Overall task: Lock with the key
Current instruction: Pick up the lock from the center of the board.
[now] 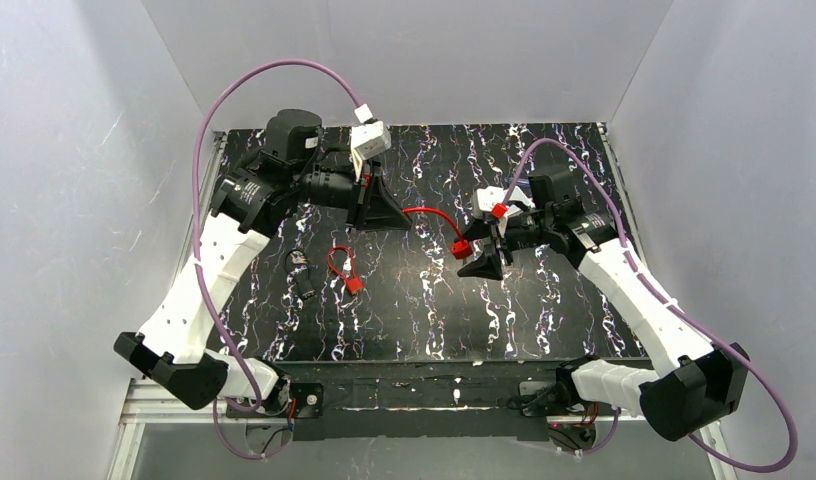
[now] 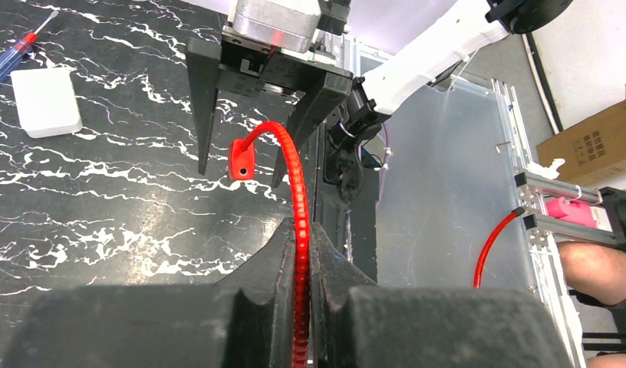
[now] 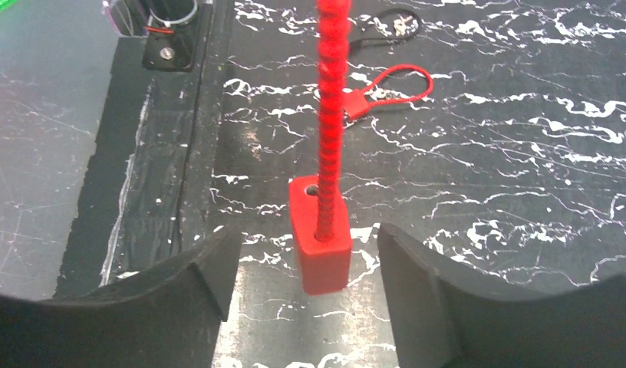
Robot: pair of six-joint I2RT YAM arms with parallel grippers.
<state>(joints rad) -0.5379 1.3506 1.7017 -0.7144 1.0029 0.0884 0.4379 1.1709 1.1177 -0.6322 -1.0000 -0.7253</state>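
Note:
The lock is a red plastic seal: a small red block (image 3: 319, 234) on a beaded red strap (image 3: 331, 115). It hangs in the air between my two arms, above the black marbled table (image 1: 544, 300). My left gripper (image 2: 298, 230) is shut on the strap (image 2: 298, 192) some way from the block (image 2: 241, 159). My right gripper (image 3: 306, 236) is open, one finger on each side of the block, with a gap on both sides. From above, the strap (image 1: 429, 213) runs from the left gripper (image 1: 389, 215) to the right gripper (image 1: 484, 262). No key shows in any view.
A second red seal, looped shut (image 1: 344, 268) (image 3: 390, 88), lies on the table left of centre, next to a small black looped item (image 1: 300, 272). A white box (image 2: 45, 100) and a blue-and-red screwdriver (image 2: 18, 50) lie further off. Grey walls enclose the table.

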